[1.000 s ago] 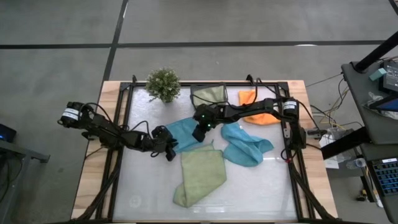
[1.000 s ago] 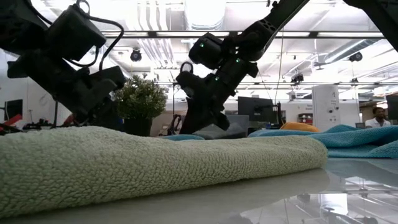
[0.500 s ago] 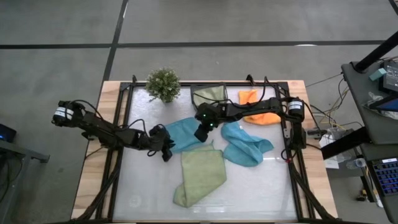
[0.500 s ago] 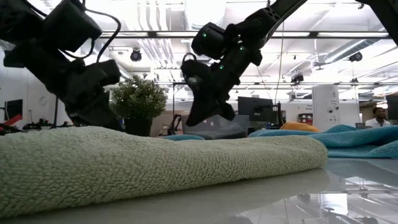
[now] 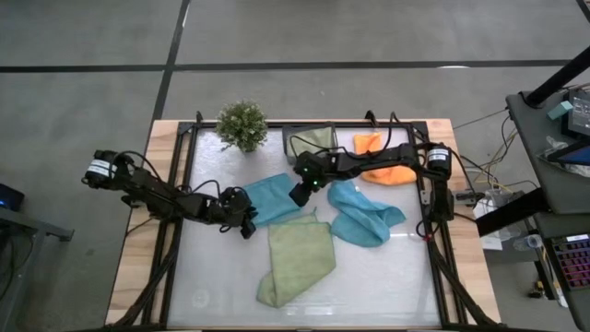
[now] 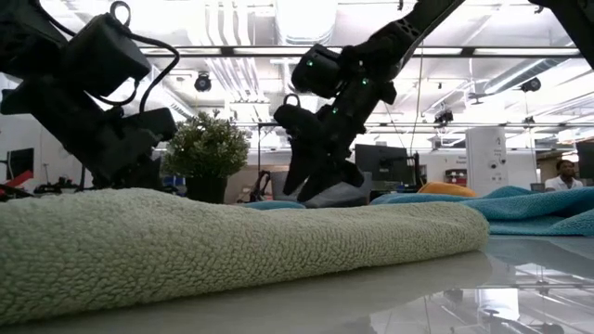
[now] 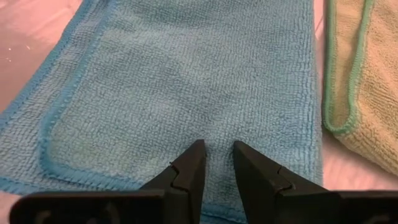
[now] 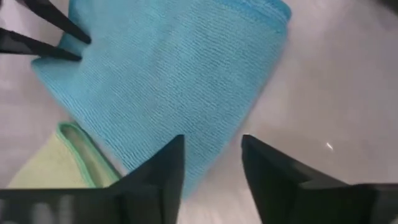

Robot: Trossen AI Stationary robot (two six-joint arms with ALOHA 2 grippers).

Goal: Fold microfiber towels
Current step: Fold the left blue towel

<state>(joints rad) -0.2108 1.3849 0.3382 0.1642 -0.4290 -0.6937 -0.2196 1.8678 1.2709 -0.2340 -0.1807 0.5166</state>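
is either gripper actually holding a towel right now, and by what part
No. The right gripper is open above the teal towel; the left gripper hangs over its edge, nothing between the fingers.

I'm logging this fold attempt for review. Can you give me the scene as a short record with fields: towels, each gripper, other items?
folded teal towel: mid-table, flat, between both grippers
other towels: crumpled teal towel, light green towel, orange towel, second green towel at the far edge
left gripper: fingers slightly parted, at the folded teal towel's edge
right gripper: open, above that towel's other end, holding nothing
other items: potted plant
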